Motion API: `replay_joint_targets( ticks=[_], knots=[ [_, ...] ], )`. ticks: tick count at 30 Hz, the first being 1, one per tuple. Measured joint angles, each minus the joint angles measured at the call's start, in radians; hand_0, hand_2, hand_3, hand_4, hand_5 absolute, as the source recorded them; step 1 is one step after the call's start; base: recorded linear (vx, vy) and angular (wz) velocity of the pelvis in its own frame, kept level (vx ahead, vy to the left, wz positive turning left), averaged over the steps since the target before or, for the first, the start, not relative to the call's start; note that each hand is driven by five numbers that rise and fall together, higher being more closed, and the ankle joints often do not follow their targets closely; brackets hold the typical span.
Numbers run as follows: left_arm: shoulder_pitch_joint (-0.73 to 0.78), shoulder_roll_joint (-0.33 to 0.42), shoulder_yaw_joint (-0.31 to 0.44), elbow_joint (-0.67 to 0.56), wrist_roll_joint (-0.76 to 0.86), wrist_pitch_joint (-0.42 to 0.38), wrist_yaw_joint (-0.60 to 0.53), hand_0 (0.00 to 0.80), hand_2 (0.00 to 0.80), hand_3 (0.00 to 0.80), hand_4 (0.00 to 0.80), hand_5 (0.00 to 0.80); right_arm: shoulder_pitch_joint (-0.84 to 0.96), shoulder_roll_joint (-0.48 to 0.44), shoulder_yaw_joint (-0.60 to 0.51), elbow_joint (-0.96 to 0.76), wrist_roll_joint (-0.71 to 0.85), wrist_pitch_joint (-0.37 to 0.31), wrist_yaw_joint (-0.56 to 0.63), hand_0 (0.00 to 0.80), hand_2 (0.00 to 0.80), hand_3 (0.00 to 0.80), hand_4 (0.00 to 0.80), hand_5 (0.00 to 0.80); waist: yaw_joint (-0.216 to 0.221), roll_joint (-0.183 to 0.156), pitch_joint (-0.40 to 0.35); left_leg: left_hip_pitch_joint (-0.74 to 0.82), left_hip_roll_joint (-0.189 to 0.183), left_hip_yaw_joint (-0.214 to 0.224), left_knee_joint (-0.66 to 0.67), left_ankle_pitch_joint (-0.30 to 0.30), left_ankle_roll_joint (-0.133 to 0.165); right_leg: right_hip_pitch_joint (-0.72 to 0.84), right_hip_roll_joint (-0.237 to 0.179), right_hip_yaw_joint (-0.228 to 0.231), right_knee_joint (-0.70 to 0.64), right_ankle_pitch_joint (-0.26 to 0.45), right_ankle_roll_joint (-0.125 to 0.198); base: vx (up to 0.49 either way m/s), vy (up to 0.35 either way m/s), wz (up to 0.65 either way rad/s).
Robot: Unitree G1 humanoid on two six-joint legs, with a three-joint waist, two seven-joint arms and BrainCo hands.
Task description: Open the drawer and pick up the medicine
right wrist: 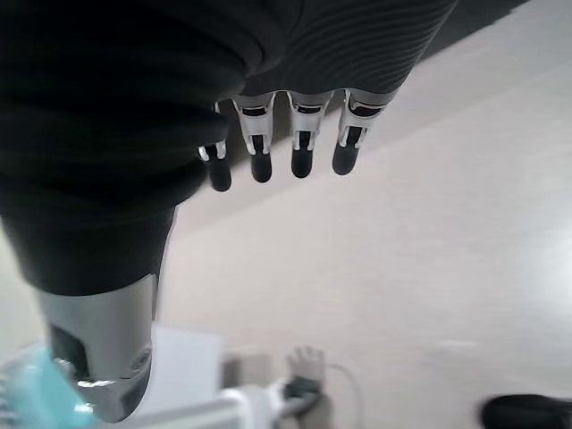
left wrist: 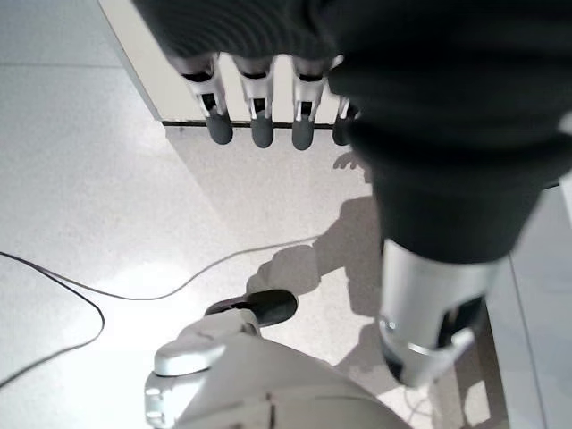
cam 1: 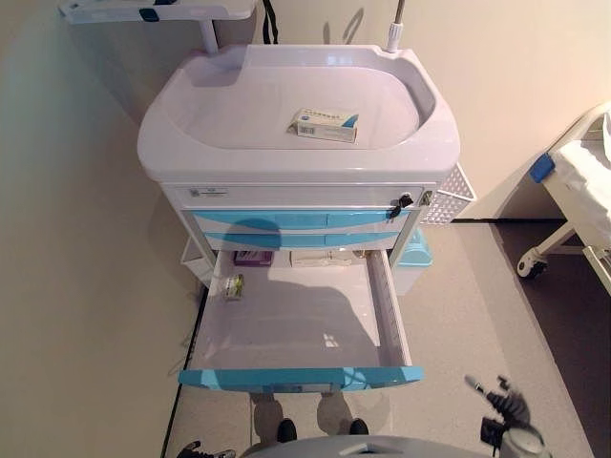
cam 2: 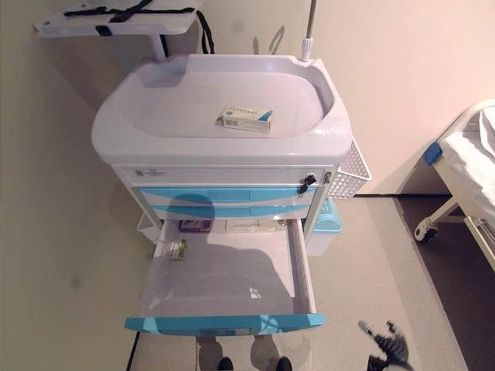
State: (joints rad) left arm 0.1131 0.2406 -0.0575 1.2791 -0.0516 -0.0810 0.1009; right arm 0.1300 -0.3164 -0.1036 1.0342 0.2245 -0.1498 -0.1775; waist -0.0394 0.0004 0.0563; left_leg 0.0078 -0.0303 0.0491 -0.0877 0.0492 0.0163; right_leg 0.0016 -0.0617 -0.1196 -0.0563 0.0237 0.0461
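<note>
Right robot hand [cam 1: 506, 405]: lowest right corner of the head views, beside the cart and nearer than the drawer front. Its own wrist view shows the fingers [right wrist: 301, 152] hanging straight and relaxed, thumb apart, nothing held.
Left robot hand [left wrist: 429, 206]: shows clearly only in its own wrist view, hanging over bare floor. Fingers [left wrist: 261, 114] straight, thumb apart, nothing held.
Drawer [cam 1: 301, 374]: bottom drawer of the cart, already pulled fully out toward the robot, blue front nearest. Opening step judged complete.
Medicine packet [cam 1: 232, 286]: small pack lying in the drawer's left rear corner, just beside the left wall. Long axis hard to tell; it appears to run front to back.
Other drawer contents: a purple box [cam 1: 250, 257] and a pale flat item [cam 1: 320, 257] at the very back, partly under the drawers above.
Key relation: the packet lies ahead of both robot hands and toward the robot's left. The right robot hand is diagonally across the whole drawer from it; the left arm's side is judged nearer and the better choice for the reach, which must go down over the front or left wall.
Cart top [cam 1: 191, 153]: white tray-shaped bench, farthest, carrying a white-and-blue medicine box [cam 1: 326, 125], long axis across the robot's view, above and beyond the drawer.
</note>
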Motion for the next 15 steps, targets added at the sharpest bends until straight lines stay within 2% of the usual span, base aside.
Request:
replay_joint_targets(
  ticks=[3, 10, 12, 15],
  knots=[
    [-0.009, 0.003, -0.001, -0.001, 0.0, -0.003, 0.0, 0.0, 0.0, 0.0, 0.0, 0.0, -0.014, 0.001, 0.034, 0.077, -0.031, 0.005, 0.014, 0.0, 0.0, 0.0, 0.0, 0.0, 0.0, 0.004, 0.01, 0.002, -0.001, 0.0, 0.0, 0.002, 0.003, -0.004, -0.002, 0.001, 0.012, -0.005, 0.0, 0.001, 0.022, -0.01],
    [-0.033, 0.027, -0.04, -0.007, 0.041, -0.015, 0.0, 0.0, 0.0, 0.0, 0.0, 0.0, -0.05, -0.008, 0.086, 0.12, -0.088, 0.013, 0.039, 0.0, 0.0, 0.0, 0.0, 0.0, 0.001, 0.022, 0.071, 0.006, -0.003, 0.001, 0.008, 0.003, 0.005, -0.051, -0.012, 0.004, 0.121, -0.059, 0.0, -0.046, 0.007, 0.01],
    [-0.058, 0.041, -0.063, -0.014, 0.041, -0.017, 0.001, 0.0, 0.0, 0.0, 0.0, 0.0, -0.08, -0.015, 0.115, 0.13, -0.098, 0.018, 0.038, 0.0, 0.0, 0.0, 0.0, 0.0, 0.001, 0.021, 0.087, -0.044, -0.007, 0.0, 0.037, 0.002, 0.007, -0.114, -0.02, 0.004, 0.181, -0.081, -0.001, -0.129, 0.011, 0.07],
    [-0.122, 0.057, -0.085, -0.049, 0.041, -0.022, 0.01, 0.0, 0.0, 0.0, 0.0, 0.0, -0.144, -0.019, 0.12, 0.133, -0.104, 0.019, 0.036, 0.0, 0.0, 0.0, 0.0, 0.0, 0.001, 0.02, 0.155, -0.132, -0.012, -0.002, 0.113, -0.005, 0.011, -0.196, -0.03, 0.001, 0.26, -0.088, -0.01, -0.132, 0.013, 0.06]
  ],
)
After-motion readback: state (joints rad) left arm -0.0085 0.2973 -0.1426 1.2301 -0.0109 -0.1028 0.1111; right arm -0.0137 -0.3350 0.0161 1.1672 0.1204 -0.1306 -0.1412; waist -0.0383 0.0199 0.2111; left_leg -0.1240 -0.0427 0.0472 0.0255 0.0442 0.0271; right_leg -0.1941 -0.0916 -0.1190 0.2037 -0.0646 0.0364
